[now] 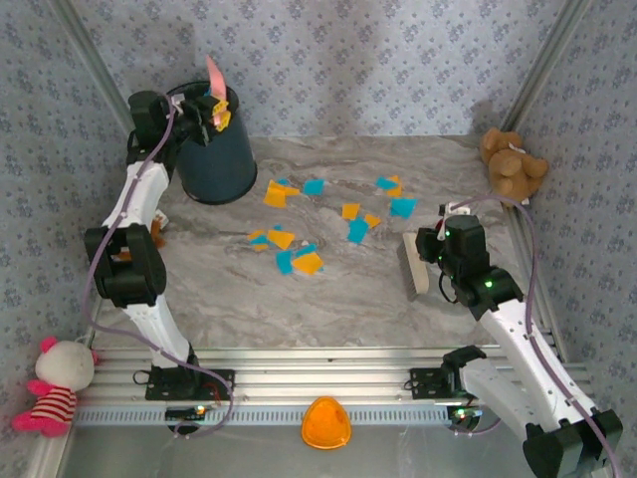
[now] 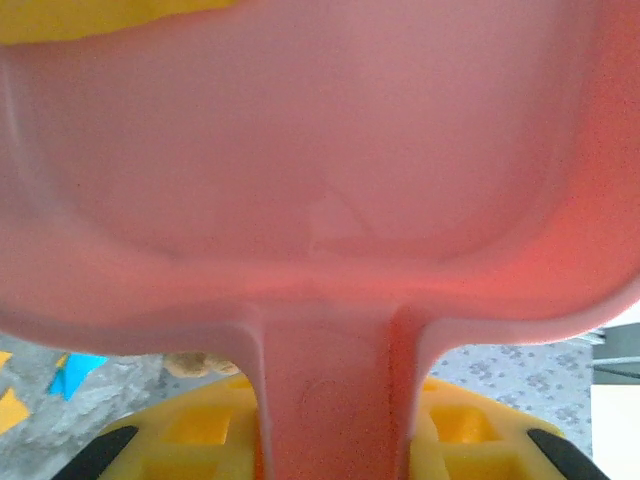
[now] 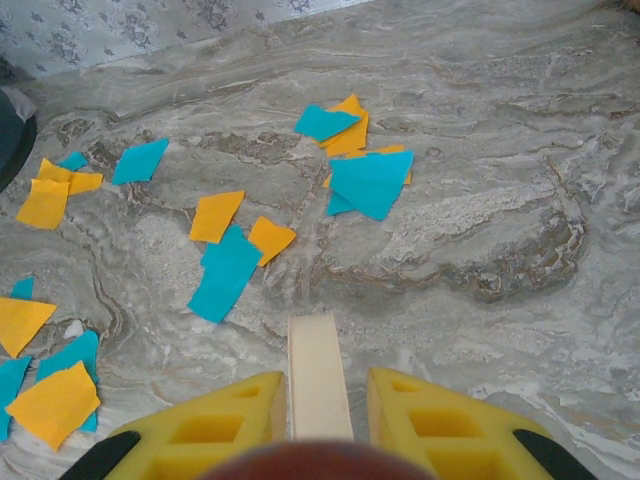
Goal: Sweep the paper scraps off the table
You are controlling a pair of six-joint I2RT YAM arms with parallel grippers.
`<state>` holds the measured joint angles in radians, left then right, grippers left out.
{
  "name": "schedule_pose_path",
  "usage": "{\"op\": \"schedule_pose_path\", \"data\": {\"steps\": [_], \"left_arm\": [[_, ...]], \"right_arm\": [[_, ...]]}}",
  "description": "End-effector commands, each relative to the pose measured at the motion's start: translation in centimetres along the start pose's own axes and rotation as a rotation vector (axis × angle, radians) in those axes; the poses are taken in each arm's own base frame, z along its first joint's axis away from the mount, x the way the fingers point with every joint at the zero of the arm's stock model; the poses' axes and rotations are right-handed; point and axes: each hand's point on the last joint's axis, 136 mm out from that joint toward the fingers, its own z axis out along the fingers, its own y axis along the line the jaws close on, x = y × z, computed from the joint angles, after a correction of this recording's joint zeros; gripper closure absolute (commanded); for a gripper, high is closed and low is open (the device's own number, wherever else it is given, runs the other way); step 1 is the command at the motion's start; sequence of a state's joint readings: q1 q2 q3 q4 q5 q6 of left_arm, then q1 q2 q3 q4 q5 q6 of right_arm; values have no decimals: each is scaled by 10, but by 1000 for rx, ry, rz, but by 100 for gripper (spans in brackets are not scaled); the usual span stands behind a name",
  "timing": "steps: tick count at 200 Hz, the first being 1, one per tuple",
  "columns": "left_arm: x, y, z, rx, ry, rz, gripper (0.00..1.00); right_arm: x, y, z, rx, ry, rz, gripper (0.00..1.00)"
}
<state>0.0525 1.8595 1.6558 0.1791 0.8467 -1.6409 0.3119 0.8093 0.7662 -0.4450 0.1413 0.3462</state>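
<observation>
Orange-yellow and cyan paper scraps (image 1: 299, 261) lie scattered over the middle of the marble table (image 1: 338, 309). Raised over the dark bin (image 1: 214, 149) at the back left, my left gripper (image 1: 211, 108) is shut on the handle of the pink dustpan (image 1: 214, 72). From the left wrist, the dustpan (image 2: 320, 150) fills most of the view, its handle between the yellow fingers (image 2: 190, 445). At the right of the scraps, my right gripper (image 1: 430, 261) is shut on a pale brush (image 1: 410, 267). Its cream bar (image 3: 318, 370) points at the paper scraps (image 3: 225, 270).
A brown teddy bear (image 1: 511, 164) sits at the back right corner. A pink-and-white plush doll (image 1: 55, 383) lies at the front left. An orange dome (image 1: 326, 423) rests before the ribbed rail (image 1: 328, 373). Patterned walls close in the table.
</observation>
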Motion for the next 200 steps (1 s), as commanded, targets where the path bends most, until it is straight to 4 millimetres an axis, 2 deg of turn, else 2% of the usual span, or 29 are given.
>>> {"op": "schedule_pose_path", "data": {"steps": [1,161,200], "left_arm": [[11,-39,-14,120,-2,32,100],[14,-50,-19,225,15,-54,100],[25,-57,-20,166,42,61,100]], "right_arm": [[-4,1,-2,-11,-17,23,100],[-5,1,-1,-11,-13,19,100],[-8,2,0,-16,-28,22,100]]}}
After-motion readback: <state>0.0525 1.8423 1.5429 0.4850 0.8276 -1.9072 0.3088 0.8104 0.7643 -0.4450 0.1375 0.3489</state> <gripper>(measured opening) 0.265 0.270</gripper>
